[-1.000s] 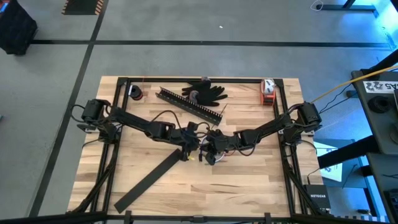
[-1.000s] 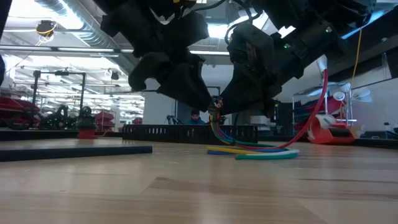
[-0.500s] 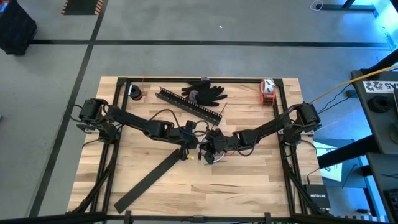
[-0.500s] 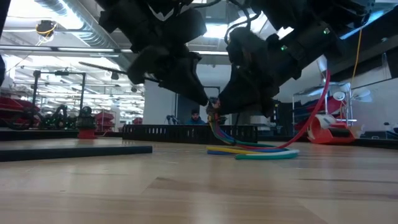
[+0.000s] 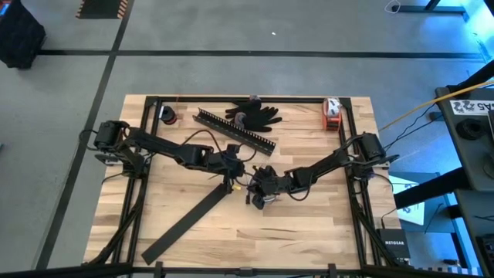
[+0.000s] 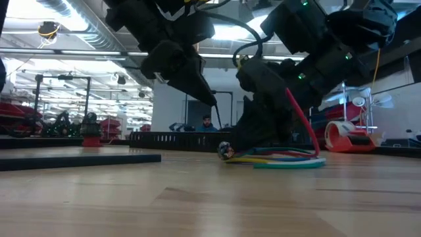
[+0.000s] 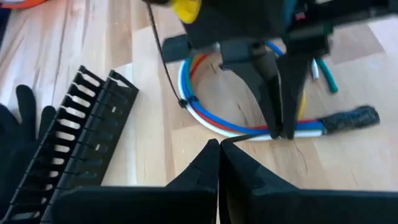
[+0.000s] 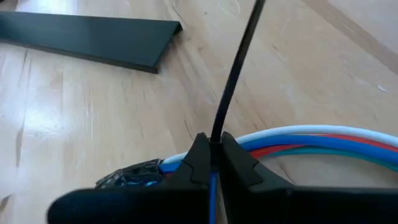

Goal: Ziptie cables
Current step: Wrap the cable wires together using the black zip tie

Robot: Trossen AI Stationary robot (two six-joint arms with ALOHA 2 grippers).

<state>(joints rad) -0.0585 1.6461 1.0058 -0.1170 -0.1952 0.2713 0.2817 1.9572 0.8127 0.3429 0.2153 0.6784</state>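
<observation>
The cables (image 7: 205,121) are a bundle of white, red, blue and green wires with a black-taped end (image 8: 130,174). They lie curled on the table (image 6: 283,158) near its middle (image 5: 264,197). My right gripper (image 5: 258,189) is down at the table and shut on them (image 8: 212,144). The ziptie (image 8: 233,74), a thin dark strip, runs from the right fingertips toward my left gripper (image 5: 231,171). The left gripper is shut (image 7: 219,144) and hangs above the table (image 6: 212,102), just left of and beyond the right one. My left gripper has its shut fingertips at the ziptie's free end (image 7: 227,140), coming slantwise from the table's left; the strip is too thin to show how it sits between them. My right gripper pinches the cable bundle near its taped end (image 7: 280,132) from above, fingers across the wires. The ziptie (image 8: 216,134) comes out between the same fingertips. The bundle lies on the table.
A comb-slotted black bar (image 5: 235,130) and a black glove (image 5: 253,113) lie beyond the grippers. The flat black strip (image 5: 185,224) slants toward the near left. A tape roll (image 5: 167,116) and an orange-and-white object (image 5: 332,114) sit at the far corners. A thin dark strand with a small knot (image 7: 181,102) crosses the cable loop.
The right gripper has sunk to the table and shifted slightly near. The cables' taped end, which it held up, now lies on the wood. The left gripper has drawn away toward the far left, so the two grippers stand farther apart than before.
</observation>
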